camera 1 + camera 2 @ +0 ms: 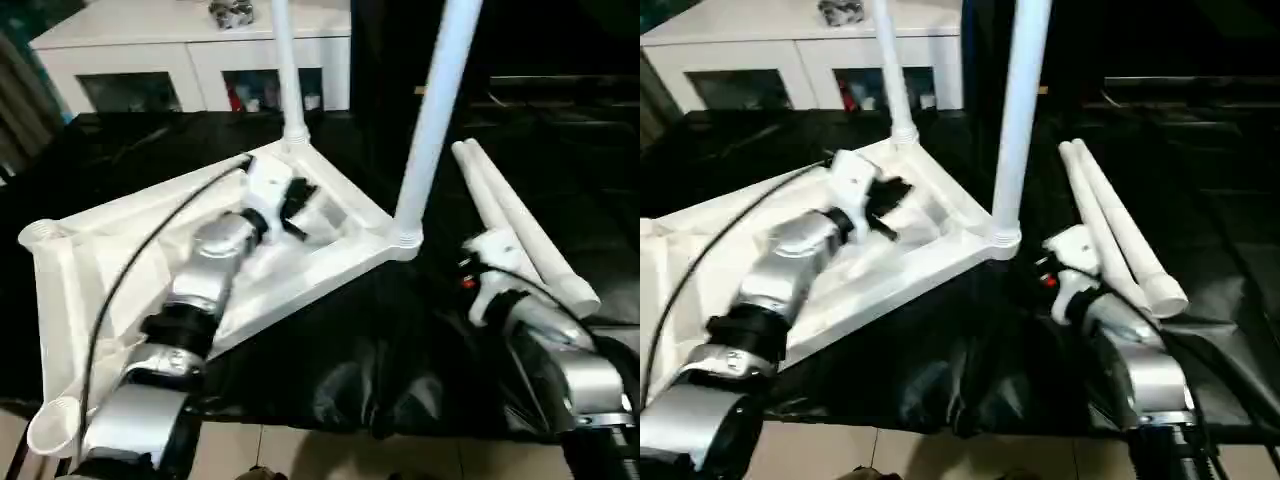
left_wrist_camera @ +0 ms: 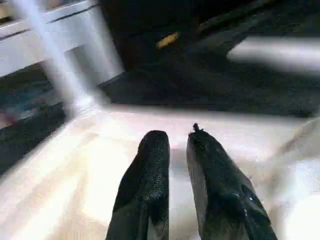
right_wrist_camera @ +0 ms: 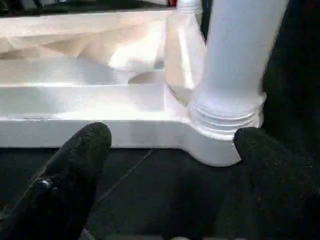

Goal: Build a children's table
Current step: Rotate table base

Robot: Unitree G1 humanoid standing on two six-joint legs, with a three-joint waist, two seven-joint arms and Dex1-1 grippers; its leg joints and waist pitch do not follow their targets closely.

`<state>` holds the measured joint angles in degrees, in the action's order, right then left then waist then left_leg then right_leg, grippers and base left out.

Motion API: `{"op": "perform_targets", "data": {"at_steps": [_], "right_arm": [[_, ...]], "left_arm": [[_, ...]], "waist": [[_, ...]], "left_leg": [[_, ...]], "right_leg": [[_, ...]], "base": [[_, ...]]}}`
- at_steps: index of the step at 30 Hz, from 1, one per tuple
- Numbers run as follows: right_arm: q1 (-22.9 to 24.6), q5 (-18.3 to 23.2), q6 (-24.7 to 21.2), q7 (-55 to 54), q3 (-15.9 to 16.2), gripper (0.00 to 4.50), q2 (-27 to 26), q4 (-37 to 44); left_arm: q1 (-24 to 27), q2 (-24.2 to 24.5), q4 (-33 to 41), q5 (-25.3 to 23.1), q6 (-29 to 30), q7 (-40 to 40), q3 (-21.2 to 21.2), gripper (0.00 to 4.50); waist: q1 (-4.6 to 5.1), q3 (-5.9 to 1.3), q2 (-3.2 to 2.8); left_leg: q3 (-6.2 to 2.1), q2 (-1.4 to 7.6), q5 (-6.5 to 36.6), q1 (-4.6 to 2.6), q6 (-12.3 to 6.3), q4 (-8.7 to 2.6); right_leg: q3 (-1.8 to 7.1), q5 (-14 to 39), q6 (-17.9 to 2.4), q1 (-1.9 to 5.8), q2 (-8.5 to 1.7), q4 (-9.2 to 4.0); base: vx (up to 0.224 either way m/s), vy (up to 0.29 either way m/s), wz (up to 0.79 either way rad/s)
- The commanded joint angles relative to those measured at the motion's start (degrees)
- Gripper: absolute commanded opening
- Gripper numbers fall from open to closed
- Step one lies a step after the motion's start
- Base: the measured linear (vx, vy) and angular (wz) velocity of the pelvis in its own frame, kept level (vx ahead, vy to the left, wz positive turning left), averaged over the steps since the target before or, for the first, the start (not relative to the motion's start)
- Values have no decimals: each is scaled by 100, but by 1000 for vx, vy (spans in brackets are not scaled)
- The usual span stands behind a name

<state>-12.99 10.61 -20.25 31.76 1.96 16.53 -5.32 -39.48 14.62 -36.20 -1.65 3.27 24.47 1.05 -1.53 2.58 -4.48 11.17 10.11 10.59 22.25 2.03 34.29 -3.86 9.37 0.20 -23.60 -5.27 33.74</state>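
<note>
Just beyond right fingers [image 3: 75, 170]: tabletop [image 3: 100, 105] corner.

A black sheet [image 1: 340, 370] covered the work table. The upside-down white table [image 1: 330, 262] lay on it, with two loose legs [image 1: 520, 225] beside.

You see a white tabletop [image 1: 330, 255], white legs [image 1: 520, 225], black cloth [image 1: 380, 360], a white cabinet [image 1: 190, 50], silver forearms, black fingers [image 2: 150, 170].
</note>
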Motion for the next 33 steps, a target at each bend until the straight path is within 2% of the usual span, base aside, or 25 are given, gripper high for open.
{"op": "perform_targets", "data": {"at_steps": [1,2,3,4,6,7,8,9,10,12,14,15,16,18,21,22,23,24,25,26,27,28,29,30,33], "right_arm": [[10,-155,-386,-265,162,409,-102,-105],[-24,-152,-593,-350,209,402,-175,-111],[-44,-142,-733,-395,237,402,-216,-106],[-90,-154,-830,-463,281,382,-268,-128],[-94,-155,-839,-469,286,370,-273,-130],[-198,-262,-809,-498,431,360,-321,-224],[-252,-321,-800,-524,480,353,-338,-292],[-252,-321,-800,-524,480,345,-338,-292],[-297,-369,-787,-536,513,345,-344,-353],[-419,-442,-825,-606,523,316,-395,-475],[-488,-458,-825,-631,518,296,-424,-531],[-571,-475,-874,-704,512,296,-463,-592],[-571,-475,-874,-704,512,272,-463,-592],[-716,-527,-966,-825,547,265,-504,-725],[-784,-538,-988,-856,560,251,-524,-816],[-837,-550,-983,-863,561,225,-543,-899],[-837,-550,-983,-863,561,221,-543,-899],[-938,-587,-890,-873,576,221,-578,-1090],[-938,-587,-890,-873,576,216,-578,-1090],[-1061,-648,-755,-896,583,191,-619,-1328],[-1061,-648,-755,-896,583,181,-619,-1328],[-1194,-679,-629,-919,575,181,-660,-1567],[-1333,-703,-515,-944,567,170,-694,-1811],[-1420,-711,-457,-964,559,159,-713,-1957],[-1588,-752,-310,-985,570,135,-725,-2244]], "left_arm": [[127,448,214,-266,291,-358,-288,70],[240,668,309,-386,469,-454,-346,58],[316,802,374,-462,587,-504,-377,58],[436,1015,449,-598,736,-567,-394,42],[447,1036,456,-610,750,-573,-396,27],[655,1369,533,-741,1035,-734,-555,16],[733,1518,519,-826,1122,-776,-578,13],[733,1518,519,-826,1122,-776,-578,11],[783,1631,489,-909,1166,-797,-570,11],[916,1825,487,-964,1375,-665,-473,0],[962,1885,470,-952,1470,-554,-422,0],[1038,1975,495,-982,1634,-350,-276,0],[1038,1975,495,-982,1634,-350,-276,0],[1155,2072,597,-1075,1898,-138,-110,0],[1203,2128,643,-1133,2013,-19,-18,0],[1236,2161,684,-1152,2103,75,38,0],[1236,2161,684,-1152,2103,75,38,0],[1294,2237,723,-1172,2201,358,190,0],[1294,2237,723,-1172,2201,358,190,0],[1360,2331,762,-1182,2255,728,380,0],[1360,2331,762,-1182,2255,728,380,0],[1404,2407,774,-1176,2256,1084,553,0],[1441,2483,771,-1170,2163,1460,730,0],[1460,2532,786,-1155,2113,1677,840,0],[1481,2610,832,-1078,1935,2147,1025,0]], "waist": [[-15,-376,76],[-6,-387,89],[-19,-385,59],[-36,-381,53],[-59,-385,38],[-90,-389,59],[-76,-382,64],[-91,-379,35],[-79,-370,59],[-95,-362,40],[-114,-360,16],[-103,-359,30],[-105,-358,34],[-97,-351,-13],[-100,-358,-10],[-97,-361,-13],[-95,-373,-13],[-93,-371,20],[-99,-376,6],[-89,-371,40],[-76,-372,14],[-72,-364,61],[-82,-373,62],[-58,-368,50],[-61,-368,27]], "left_leg": [[-195,235,1205,-19,-366,-443],[-182,246,1226,-73,-314,-421],[-169,235,1182,-79,-300,-412],[-164,246,1165,-89,-280,-419],[-160,259,1138,-102,-261,-420],[-150,267,1159,-128,-242,-422],[-154,257,1098,-78,-221,-434],[-160,261,1186,-103,-184,-439],[-154,259,1246,-102,-163,-445],[-153,259,1465,-144,-41,-455],[-162,259,1535,-145,30,-466],[-164,259,1556,-138,54,-472],[-165,253,1549,-132,71,-473],[-171,255,1644,-131,128,-483],[-171,243,1664,-136,145,-475],[-171,245,1675,-140,149,-471],[-178,245,1631,-134,153,-470],[-174,246,1596,-131,139,-469],[-182,244,1575,-125,136,-469],[-176,244,1570,-124,124,-470],[-171,238,1550,-120,119,-467],[-165,242,1535,-117,113,-465],[-175,244,1500,-129,84,-464],[-185,240,1514,-101,82,-470],[-170,259,1603,-145,130,-466]], "right_leg": [[157,1663,-991,309,-271,-397],[181,1552,-1038,273,-268,-388],[186,1498,-1074,258,-263,-389],[195,1417,-1109,254,-264,-383],[204,1302,-1133,237,-261,-369],[207,1239,-1148,222,-258,-370],[207,1093,-1180,248,-258,-327],[206,1165,-1149,227,-263,-333],[211,1221,-1133,232,-266,-340],[228,1414,-1115,195,-269,-361],[235,1444,-1095,198,-280,-354],[238,1391,-1092,203,-275,-354],[244,1380,-1100,204,-283,-346],[246,1386,-1100,201,-281,-350],[244,1353,-1116,210,-286,-351],[246,1338,-1116,210,-287,-350],[243,1256,-1151,226,-291,-334],[242,1187,-1179,225,-288,-339],[240,1180,-1201,230,-294,-318],[241,1208,-1222,223,-301,-332],[245,1212,-1248,226,-299,-318],[248,1197,-1243,229,-294,-324],[253,1220,-1263,221,-319,-320],[250,1285,-1288,237,-328,-308],[263,1355,-1309,213,-327,-326]], "base": [[0,0,0],[0,0,0],[0,0,0],[0,0,0],[0,0,0],[0,0,0],[0,0,0],[0,0,0],[0,0,0],[0,0,0],[0,0,0],[0,0,0],[0,0,0],[0,0,0],[0,0,0],[0,0,0],[0,0,0],[0,0,0],[0,0,0],[0,0,0],[0,0,0],[0,0,0],[0,0,0],[0,0,0],[0,0,0]]}}
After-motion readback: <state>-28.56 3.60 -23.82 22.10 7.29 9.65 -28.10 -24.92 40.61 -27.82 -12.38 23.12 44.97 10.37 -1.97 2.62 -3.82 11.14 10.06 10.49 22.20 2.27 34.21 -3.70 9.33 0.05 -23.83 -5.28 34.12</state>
